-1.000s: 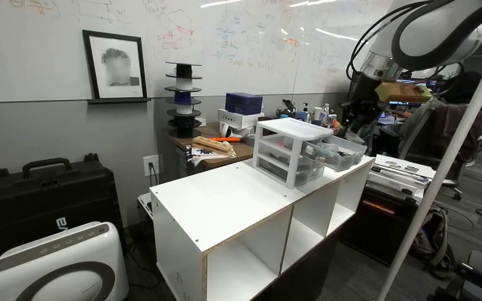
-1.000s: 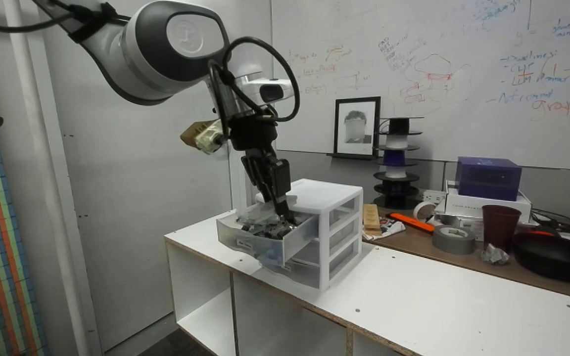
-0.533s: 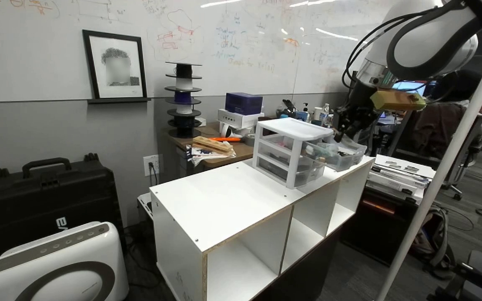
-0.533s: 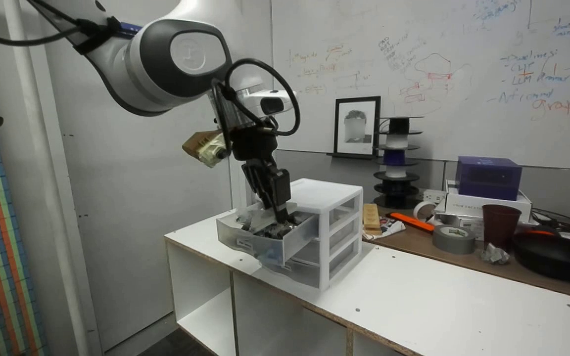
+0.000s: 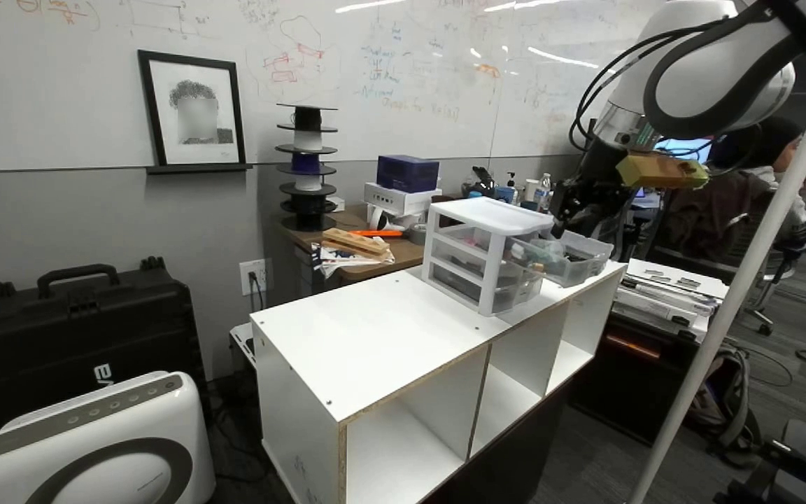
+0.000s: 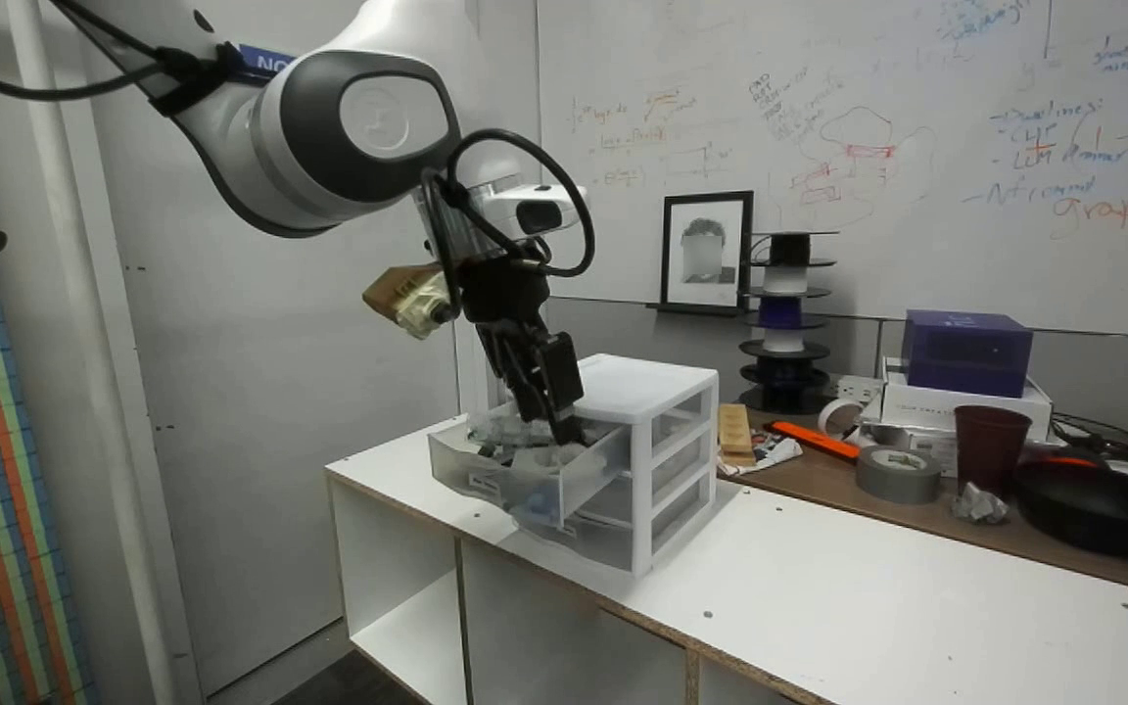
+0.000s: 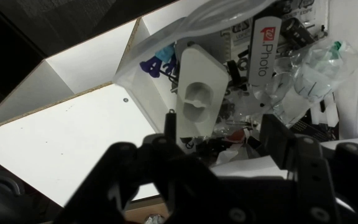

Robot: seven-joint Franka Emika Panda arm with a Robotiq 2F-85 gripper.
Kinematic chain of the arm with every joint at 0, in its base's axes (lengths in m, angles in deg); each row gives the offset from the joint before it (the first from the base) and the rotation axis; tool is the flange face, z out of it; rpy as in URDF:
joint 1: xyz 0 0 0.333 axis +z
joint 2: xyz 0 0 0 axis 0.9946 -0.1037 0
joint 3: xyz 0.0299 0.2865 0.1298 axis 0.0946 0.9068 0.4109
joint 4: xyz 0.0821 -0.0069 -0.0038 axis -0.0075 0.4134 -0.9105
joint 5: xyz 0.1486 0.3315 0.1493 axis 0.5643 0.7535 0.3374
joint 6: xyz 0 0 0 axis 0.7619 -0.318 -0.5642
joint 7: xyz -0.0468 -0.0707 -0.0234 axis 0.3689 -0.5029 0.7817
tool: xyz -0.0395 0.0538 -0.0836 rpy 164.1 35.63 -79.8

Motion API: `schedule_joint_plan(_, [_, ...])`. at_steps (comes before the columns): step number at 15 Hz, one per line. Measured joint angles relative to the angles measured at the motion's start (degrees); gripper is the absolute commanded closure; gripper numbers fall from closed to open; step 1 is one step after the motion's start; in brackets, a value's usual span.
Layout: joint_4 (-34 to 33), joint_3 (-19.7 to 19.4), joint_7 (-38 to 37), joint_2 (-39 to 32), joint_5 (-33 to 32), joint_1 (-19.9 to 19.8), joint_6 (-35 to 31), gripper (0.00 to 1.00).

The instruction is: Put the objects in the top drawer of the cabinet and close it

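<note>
The cabinet, a small white drawer unit [image 6: 642, 377], stands on the white shelf; it also shows in an exterior view [image 5: 490, 213]. Its translucent top drawer [image 6: 495, 480] is pulled out and full of small items. My gripper [image 6: 564, 429] points down into this drawer, near the cabinet's top edge. In the wrist view the gripper [image 7: 221, 129] is open, with its fingers [image 7: 275, 137] wide apart and nothing between them. A pale block with a round hollow [image 7: 202, 70] lies in the drawer just beyond the fingertips. A "Photo" stick [image 7: 261, 59] and a crinkled clear bag [image 7: 318, 77] lie there too.
The white open-cubby shelf [image 6: 819, 587] bears the cabinet. Behind it a brown table [image 6: 823, 490] holds a purple box [image 6: 965, 357], a dark red cup [image 6: 992, 446], grey tape [image 6: 897, 475] and a black pan [image 6: 1103, 504]. A white pole [image 5: 725, 315] stands near the arm.
The gripper has moved down and slightly towards the cabinet. The pale piece that was at its fingertips has been let go and now lies in the drawer. The drawer has not moved.
</note>
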Motion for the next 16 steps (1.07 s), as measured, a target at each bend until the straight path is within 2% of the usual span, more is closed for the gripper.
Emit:
schedule_joint_plan(10, [-0.2,1.2,0.5,1.8,5.1,0.9,-0.3,0.00])
schedule_joint_plan(16, [-0.2,3.9,2.3,7.7,5.6,3.5,10.3,0.00])
